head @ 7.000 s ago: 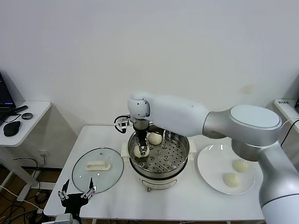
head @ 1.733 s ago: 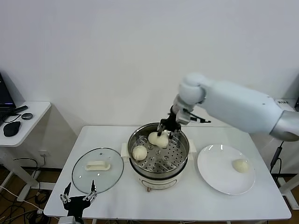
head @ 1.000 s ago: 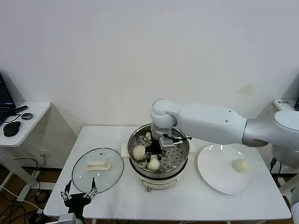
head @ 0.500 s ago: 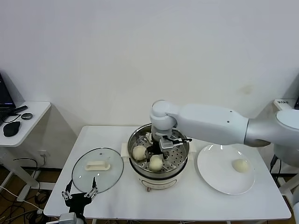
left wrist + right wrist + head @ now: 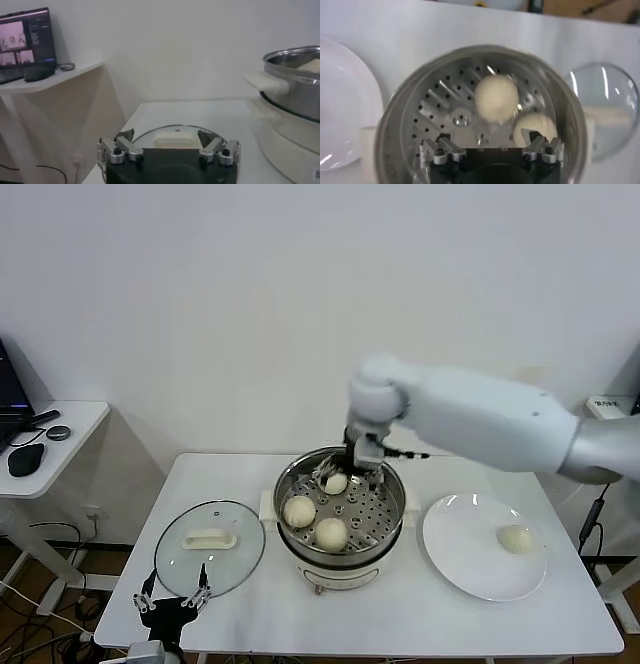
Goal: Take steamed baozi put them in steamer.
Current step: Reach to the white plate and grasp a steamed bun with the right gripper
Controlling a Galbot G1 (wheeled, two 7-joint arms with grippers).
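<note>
White wall and a white table (image 5: 250,604) fill the head view. At frame centre stands the round stainless-steel steamer (image 5: 385,529) with its perforated tray. Three small cream-white steamed baozi lie on the tray: one at the rear (image 5: 336,483), one at the left (image 5: 299,511), one at the front (image 5: 331,533).

The right gripper (image 5: 366,467) hangs over the steamer's rear rim. In the right wrist view its fingers (image 5: 436,151) are spread apart and hold nothing; buns lie on the tray beyond them.

One cream-white baozi (image 5: 516,538) is not yet in the steamer. It sits on the flat white plate (image 5: 455,559) at the lower right of the frame, well apart from the right gripper and to the right of it. The bun is round, so no long axis applies. The right arm is judged the nearer for this pick.

The left gripper (image 5: 170,602) is parked at the lower left, fingers apart and empty, just beside the round glass lid (image 5: 235,559).
</note>
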